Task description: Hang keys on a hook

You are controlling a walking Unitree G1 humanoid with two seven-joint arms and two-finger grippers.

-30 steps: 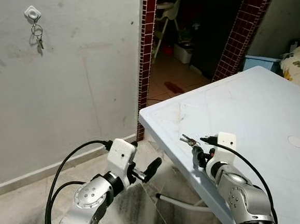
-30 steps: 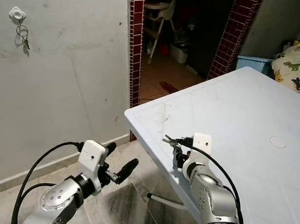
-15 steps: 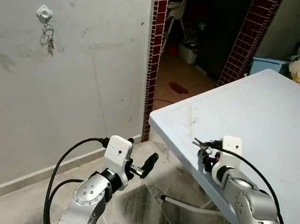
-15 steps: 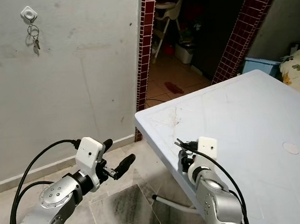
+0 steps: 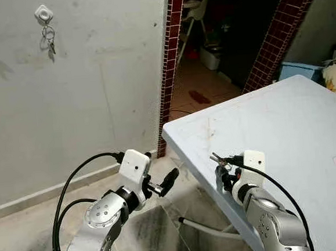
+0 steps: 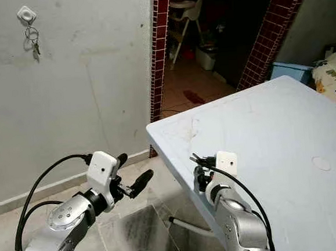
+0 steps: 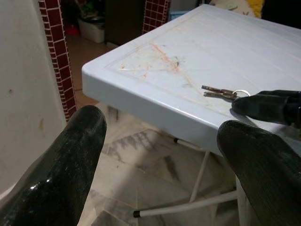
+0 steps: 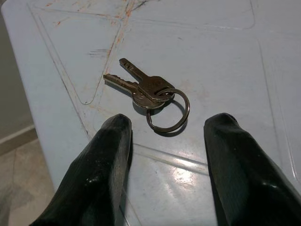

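1. Keys [image 8: 149,89] lie flat on the table [image 5: 284,122], near its front edge; two keys on one ring, not yet picked up.
2. The right gripper [image 8: 164,155] hovers low over the table just short of the ring, its fingers [image 8: 101,174] spread wide with the ring lined up in the gap between them. It holds nothing.
3. The left gripper [image 7: 160,150] hangs off the table's corner above the floor [image 7: 141,165], also wide open and empty. From its wrist view the keys [image 7: 221,92] show beside the right gripper's fingertip.
4. On the wall [image 5: 94,79], well apart from the table and up to the robot's left, a hook [image 5: 43,14] is mounted. Something small already dangles from it, likely another key set [image 5: 49,42], though it is too small to be sure.
5. Progress, as I judge it: only the approach to the keys looks done. Left are closing on the ring, lifting it, turning and walking to the wall, raising the arm to hook height and slipping the ring over the hook.
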